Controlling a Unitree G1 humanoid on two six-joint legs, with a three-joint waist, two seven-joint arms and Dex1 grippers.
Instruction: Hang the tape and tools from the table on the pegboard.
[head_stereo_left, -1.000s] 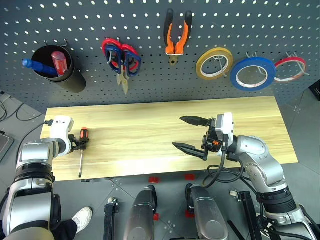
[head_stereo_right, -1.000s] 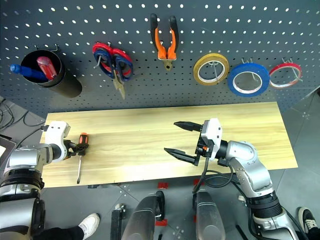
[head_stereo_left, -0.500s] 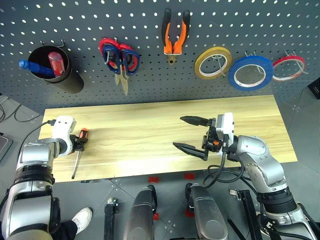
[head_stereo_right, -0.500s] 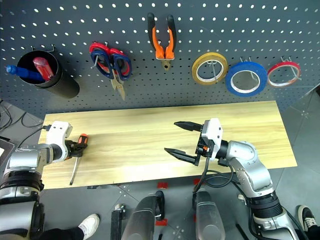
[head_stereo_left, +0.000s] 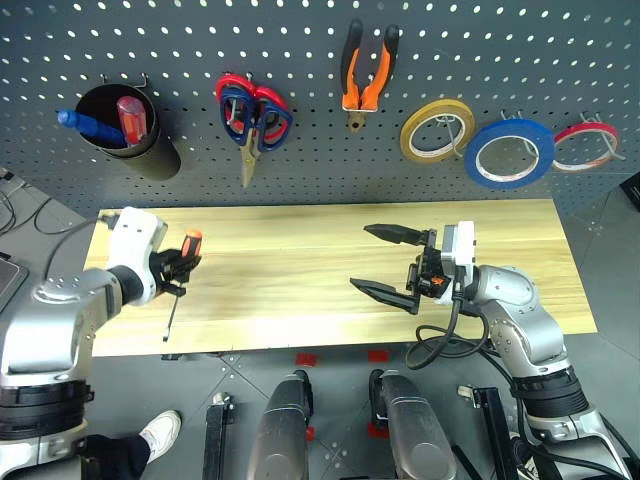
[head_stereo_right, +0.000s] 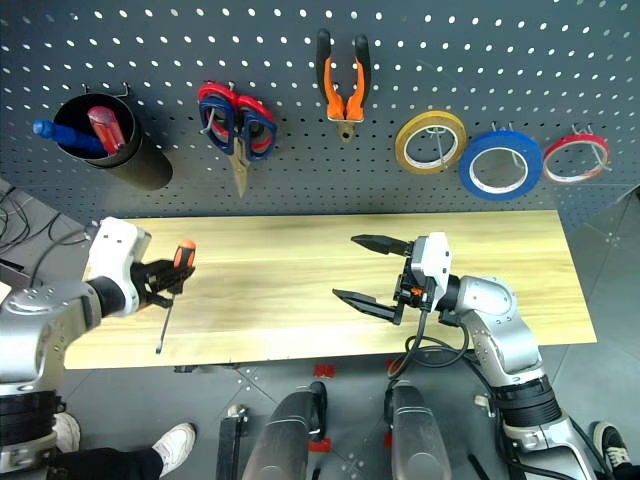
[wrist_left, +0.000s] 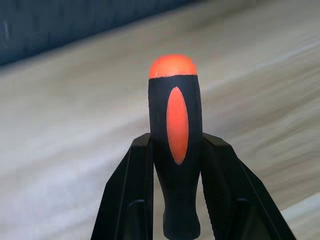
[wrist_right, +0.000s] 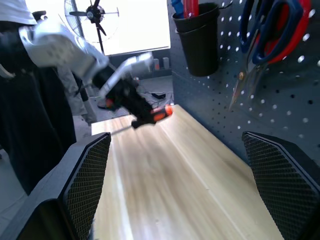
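1. Screwdriver, the last tool off the pegboard, sits clamped in the left pincer above the worktop.
2. Tape, pliers and scissors already hang; right pincer gapes empty.

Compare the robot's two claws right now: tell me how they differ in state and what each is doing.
The left claw is shut on the slim screwdriver with the orange-and-black handle, gripping it by the handle; the right claw stands wide open and holds nothing. The left claw is at the left end of the long light wood table, the right claw over its right half. Both have two black fingers and sit in front of the dark grey pegboard.
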